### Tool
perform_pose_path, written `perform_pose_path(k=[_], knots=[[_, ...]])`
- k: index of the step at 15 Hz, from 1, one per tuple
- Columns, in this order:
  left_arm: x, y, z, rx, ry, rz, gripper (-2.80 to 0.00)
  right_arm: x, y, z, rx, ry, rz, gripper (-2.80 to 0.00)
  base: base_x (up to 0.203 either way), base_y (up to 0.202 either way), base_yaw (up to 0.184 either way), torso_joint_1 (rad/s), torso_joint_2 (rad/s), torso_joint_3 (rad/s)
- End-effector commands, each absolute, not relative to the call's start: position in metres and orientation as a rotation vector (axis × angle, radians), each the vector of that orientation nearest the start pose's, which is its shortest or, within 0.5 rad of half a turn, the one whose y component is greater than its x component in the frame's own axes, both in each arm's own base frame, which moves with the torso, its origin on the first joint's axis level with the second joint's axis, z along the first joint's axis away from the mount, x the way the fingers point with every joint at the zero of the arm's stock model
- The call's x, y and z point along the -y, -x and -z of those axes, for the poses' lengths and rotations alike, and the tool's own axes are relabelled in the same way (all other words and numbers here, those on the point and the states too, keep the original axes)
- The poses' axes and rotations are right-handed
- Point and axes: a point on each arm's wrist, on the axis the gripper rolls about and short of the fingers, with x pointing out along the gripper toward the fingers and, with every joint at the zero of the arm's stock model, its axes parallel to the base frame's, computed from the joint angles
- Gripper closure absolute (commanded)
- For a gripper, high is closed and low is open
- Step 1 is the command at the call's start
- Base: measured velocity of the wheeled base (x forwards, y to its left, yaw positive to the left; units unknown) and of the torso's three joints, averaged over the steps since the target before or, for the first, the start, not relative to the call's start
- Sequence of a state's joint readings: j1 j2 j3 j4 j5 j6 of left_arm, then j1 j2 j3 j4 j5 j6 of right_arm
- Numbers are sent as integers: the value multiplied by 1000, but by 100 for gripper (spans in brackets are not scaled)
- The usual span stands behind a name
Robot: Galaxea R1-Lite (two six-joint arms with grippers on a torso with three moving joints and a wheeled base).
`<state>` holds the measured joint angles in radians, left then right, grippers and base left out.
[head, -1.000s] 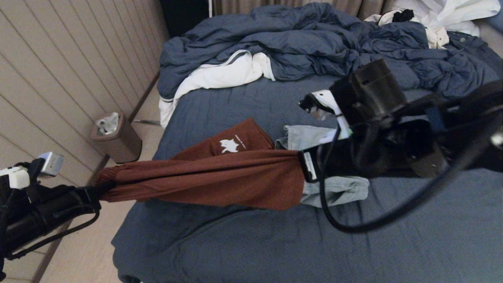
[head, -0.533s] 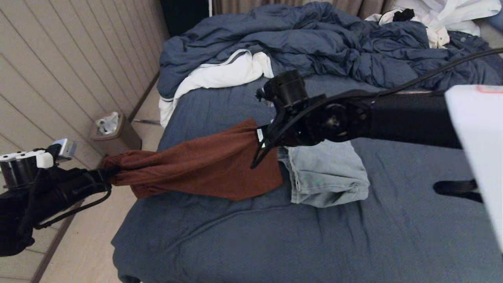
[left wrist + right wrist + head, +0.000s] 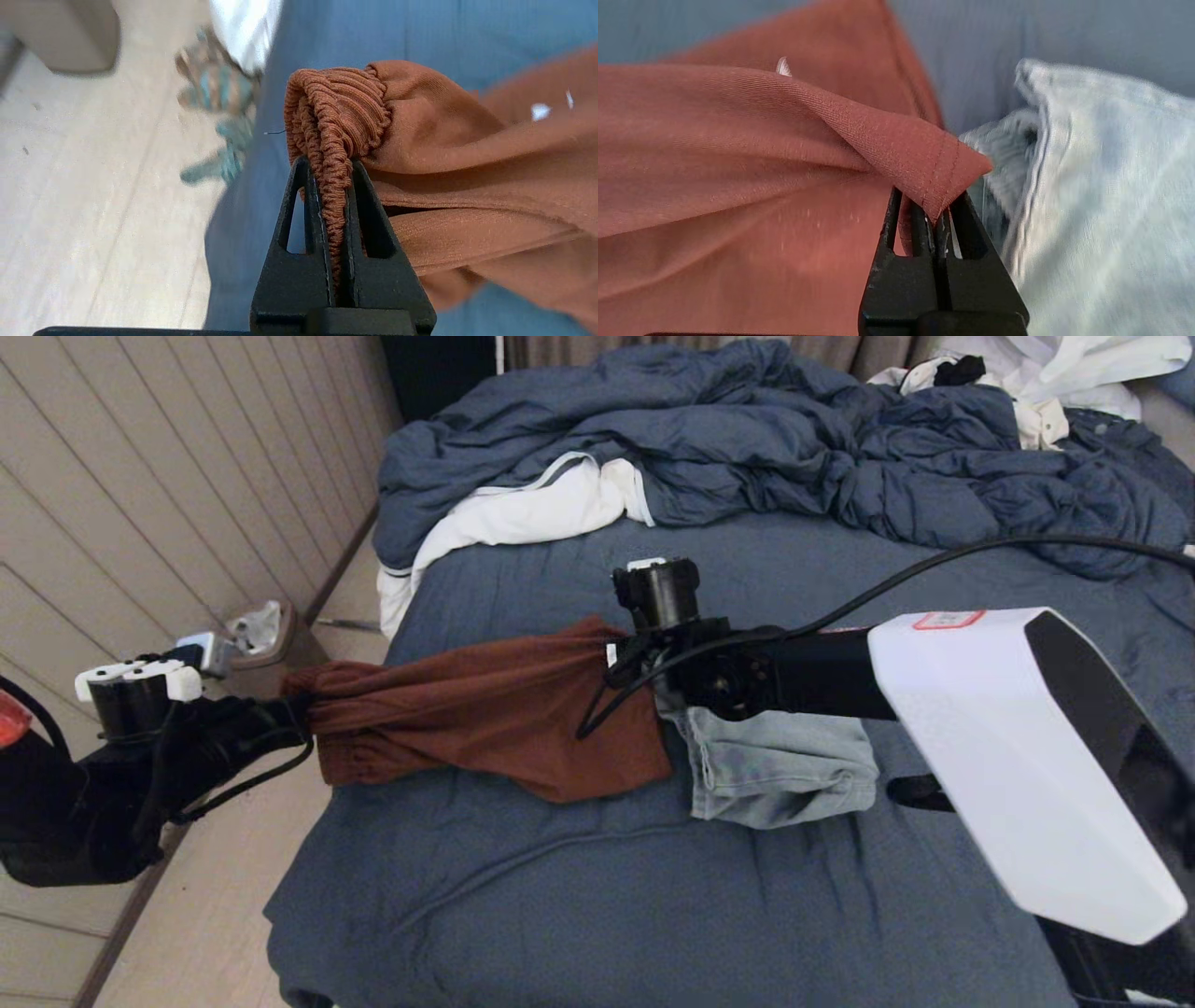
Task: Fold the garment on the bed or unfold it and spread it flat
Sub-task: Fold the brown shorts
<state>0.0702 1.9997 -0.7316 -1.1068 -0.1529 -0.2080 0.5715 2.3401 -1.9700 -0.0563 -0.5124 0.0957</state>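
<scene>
The garment (image 3: 485, 719) is a pair of rust-brown shorts, stretched between my two grippers just above the left side of the bed (image 3: 597, 896). My left gripper (image 3: 297, 709) hangs past the bed's left edge, shut on the ribbed elastic waistband (image 3: 336, 112); its jaws (image 3: 329, 161) pinch the bunched band. Near the bed's middle, my right gripper (image 3: 627, 663) is shut on a stitched hem corner (image 3: 943, 163), the fingertips (image 3: 931, 198) clamping the fabric. The garment's lower fold sags onto the sheet.
Folded pale denim shorts (image 3: 775, 765) lie on the sheet right beside the brown garment's right end, under my right arm. A rumpled blue duvet (image 3: 747, 439) and white linens (image 3: 523, 513) fill the far end. A bin (image 3: 257, 625) stands on the floor to the left.
Both grippers came closer together, so the garment is shorter and slacker. My right arm swung left and down across the bed. The white logo on the fabric no longer shows.
</scene>
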Motion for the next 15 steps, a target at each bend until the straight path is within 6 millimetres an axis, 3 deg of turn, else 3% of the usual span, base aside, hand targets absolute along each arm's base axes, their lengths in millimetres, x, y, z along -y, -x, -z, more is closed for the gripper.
perform_pose_path(k=[1,13,14,15], knots=[[-17,-364,-120,-103,232,30,0,-261,-430,-178,-248,60,-26,0,0,0,0,0,0,0],[19,-394,-122,-35,184,12,0,-251,-444,-182,-134,89,-15,0,0,0,0,0,0,0],[20,-399,-124,-17,184,-14,-280,-252,-445,-183,-120,85,-7,-280,0,0,0,0,0,0],[20,-404,-124,-3,185,-37,-280,-252,-445,-184,-110,93,-8,-280,0,0,0,0,0,0]])
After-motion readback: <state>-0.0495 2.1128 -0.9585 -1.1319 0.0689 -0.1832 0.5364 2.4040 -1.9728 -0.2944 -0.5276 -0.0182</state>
